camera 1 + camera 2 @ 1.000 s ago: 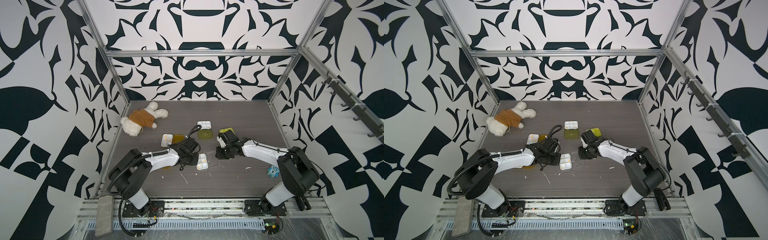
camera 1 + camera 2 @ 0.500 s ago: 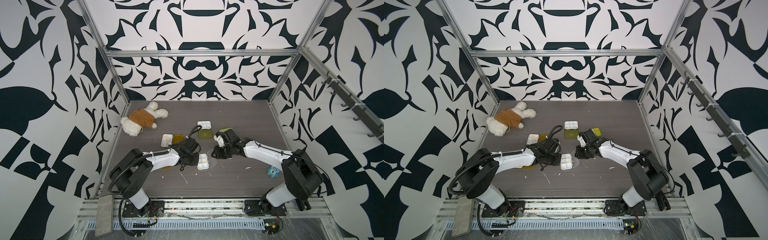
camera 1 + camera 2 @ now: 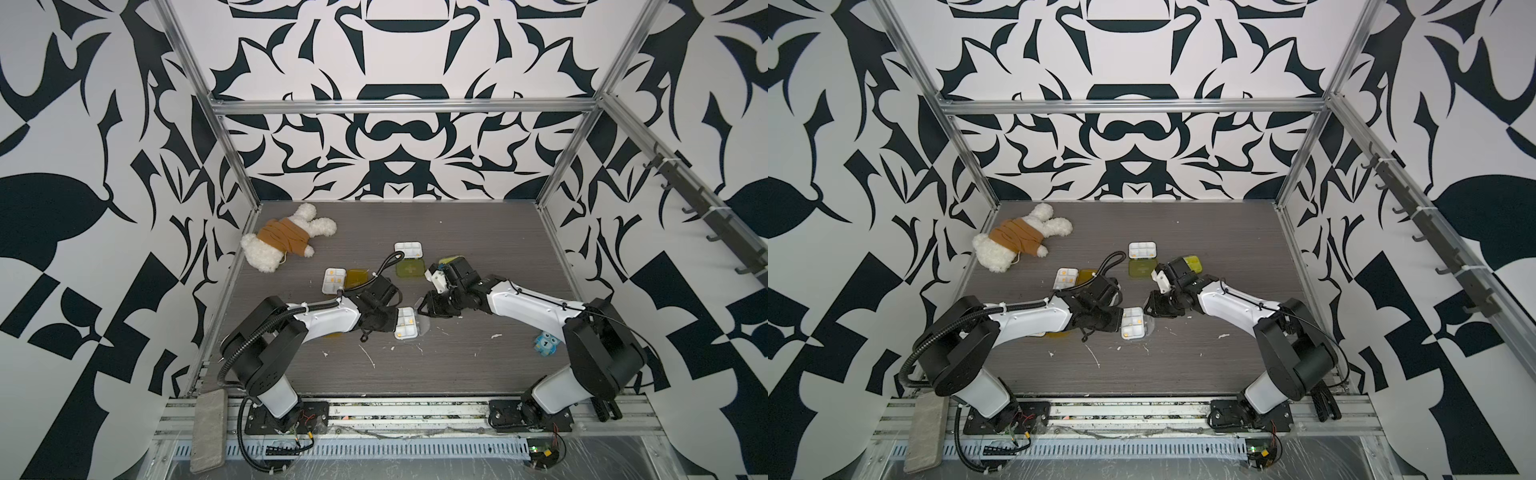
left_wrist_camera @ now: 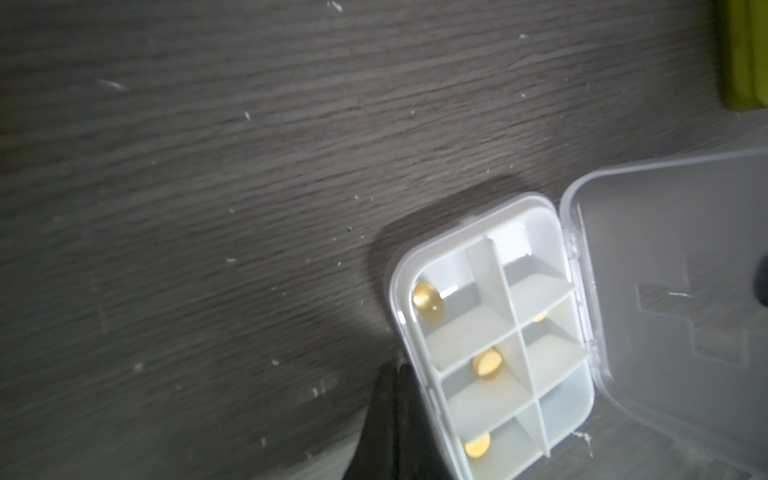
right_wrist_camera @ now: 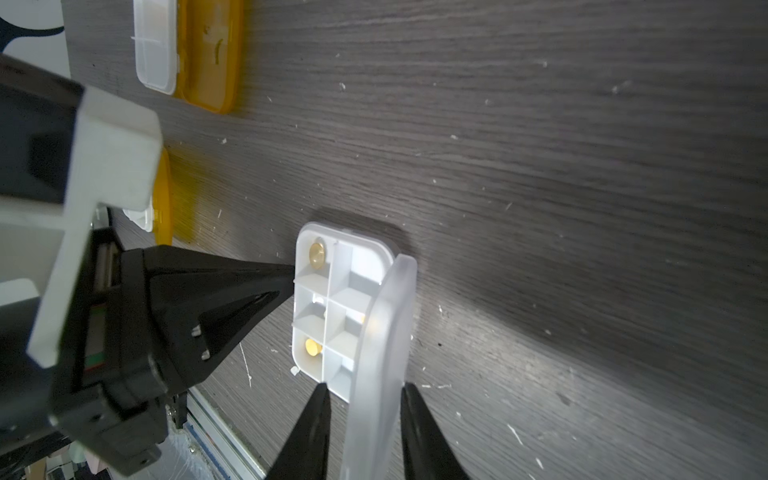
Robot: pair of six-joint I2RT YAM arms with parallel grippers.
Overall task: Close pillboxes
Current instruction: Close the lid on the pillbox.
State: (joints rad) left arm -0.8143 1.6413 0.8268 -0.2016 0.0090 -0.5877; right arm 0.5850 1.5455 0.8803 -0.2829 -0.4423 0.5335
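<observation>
Closing clear-lidded white 6-compartment plastic pillbox.
Left fingers pressed together, bracing its side; right fingers spread astride half-raised lid; next, likely press it shut.

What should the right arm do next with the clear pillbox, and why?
Probably sweep the right fingers toward the tray, tipping the clear lid down onto it. The lid stands raised between those open fingers, not yet shut. The closed left fingers sit against the tray's opposite edge, which should brace it.
</observation>
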